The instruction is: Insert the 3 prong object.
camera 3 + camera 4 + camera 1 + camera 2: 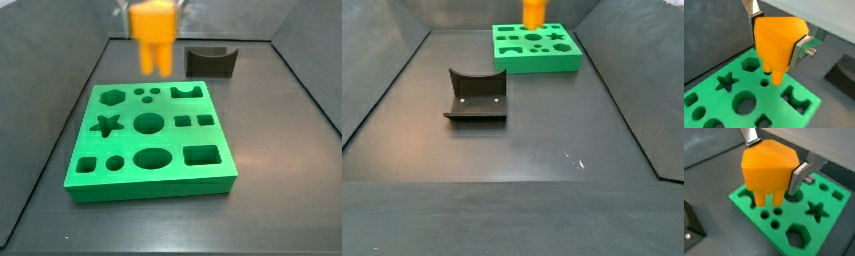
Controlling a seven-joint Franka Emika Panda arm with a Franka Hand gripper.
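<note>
My gripper point(774, 37) is shut on the 3 prong object point(777, 42), a bright orange block with narrow prongs pointing down; it shows in both wrist views, also point(765, 170). The silver fingers point(799, 175) clamp its sides. It hangs above the green foam board point(724, 105), over the small round holes point(765, 83) near the hexagon cutout point(749, 63). In a side view the orange piece point(154, 35) hovers above the board's far edge point(147, 98). In a side view point(536, 12) it is above the board point(537, 48) at the far end.
The board has star point(106, 124), round, square and hexagon cutouts. A dark grey block with a curved notch point(211, 61) stands behind the board, also seen mid-floor in a side view point(477, 95). Dark walls enclose the floor.
</note>
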